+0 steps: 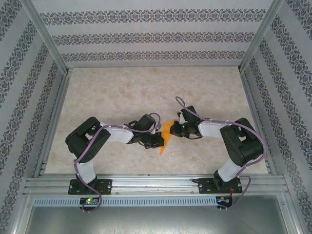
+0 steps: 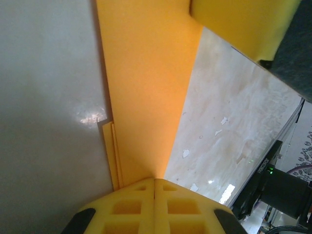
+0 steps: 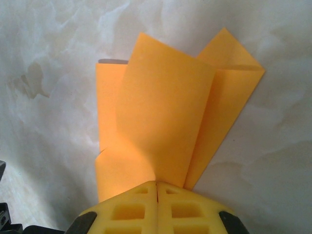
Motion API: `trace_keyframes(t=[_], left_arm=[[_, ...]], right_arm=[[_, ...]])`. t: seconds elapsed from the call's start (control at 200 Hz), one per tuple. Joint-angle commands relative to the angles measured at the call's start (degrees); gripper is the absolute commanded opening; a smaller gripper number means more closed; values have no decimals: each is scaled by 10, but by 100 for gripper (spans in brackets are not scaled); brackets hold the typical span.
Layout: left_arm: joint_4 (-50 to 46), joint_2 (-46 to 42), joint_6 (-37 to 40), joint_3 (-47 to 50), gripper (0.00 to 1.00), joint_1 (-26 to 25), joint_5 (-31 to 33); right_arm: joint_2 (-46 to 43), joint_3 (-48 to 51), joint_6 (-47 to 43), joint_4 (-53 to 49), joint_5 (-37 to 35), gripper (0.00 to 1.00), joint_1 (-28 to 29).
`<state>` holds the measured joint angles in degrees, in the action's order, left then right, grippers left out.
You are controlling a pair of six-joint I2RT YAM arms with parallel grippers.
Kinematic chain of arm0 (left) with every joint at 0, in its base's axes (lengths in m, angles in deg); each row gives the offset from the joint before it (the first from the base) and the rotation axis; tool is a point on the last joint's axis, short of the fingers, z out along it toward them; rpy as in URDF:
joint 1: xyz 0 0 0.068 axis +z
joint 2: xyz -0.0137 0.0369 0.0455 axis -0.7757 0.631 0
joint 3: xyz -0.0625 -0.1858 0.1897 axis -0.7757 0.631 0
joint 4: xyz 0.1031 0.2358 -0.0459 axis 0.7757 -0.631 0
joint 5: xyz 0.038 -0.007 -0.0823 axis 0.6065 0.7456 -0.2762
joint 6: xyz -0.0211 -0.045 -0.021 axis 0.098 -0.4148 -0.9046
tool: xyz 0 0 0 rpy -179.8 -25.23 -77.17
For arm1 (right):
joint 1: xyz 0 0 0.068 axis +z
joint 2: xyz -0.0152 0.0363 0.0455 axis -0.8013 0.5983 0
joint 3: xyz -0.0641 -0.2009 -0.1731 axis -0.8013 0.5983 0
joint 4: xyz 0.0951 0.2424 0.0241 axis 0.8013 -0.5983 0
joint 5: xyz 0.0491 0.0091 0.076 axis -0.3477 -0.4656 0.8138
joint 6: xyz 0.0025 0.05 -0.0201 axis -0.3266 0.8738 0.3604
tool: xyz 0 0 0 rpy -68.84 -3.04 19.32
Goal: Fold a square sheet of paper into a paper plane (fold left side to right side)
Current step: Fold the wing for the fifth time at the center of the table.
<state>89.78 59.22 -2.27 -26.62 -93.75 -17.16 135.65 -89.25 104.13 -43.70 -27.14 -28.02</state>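
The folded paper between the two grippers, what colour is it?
The paper is plain bright orange, unmarked, seen best in the right wrist view.

One sheet of orange paper, folded, lies on one tabletop. There are two robot arms: one left arm and one right arm. The left fingers are two and the right fingers are two, so four yellow fingers together.

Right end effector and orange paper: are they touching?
Touching. Right wrist view shows the orange paper pinched in the shut right end effector.
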Motion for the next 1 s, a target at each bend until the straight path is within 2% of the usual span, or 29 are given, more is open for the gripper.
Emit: trace_keyframes(t=[0.0,0.325,0.585,0.774,0.994], left_arm=[[4,16,-12,11,4,-12,10],[-69,23,11,-5,1,-26,57],[-130,22,39,-27,0,-33,91],[-140,24,42,-33,0,-35,95],[-155,26,45,-39,0,-36,102]], right_arm=[[25,7,-16,-62,-29,0,-1],[-45,-31,-40,-50,-6,0,-11],[-96,24,-54,-2,18,0,-12],[-99,79,-27,82,48,0,4],[-75,98,-6,138,57,0,24]])
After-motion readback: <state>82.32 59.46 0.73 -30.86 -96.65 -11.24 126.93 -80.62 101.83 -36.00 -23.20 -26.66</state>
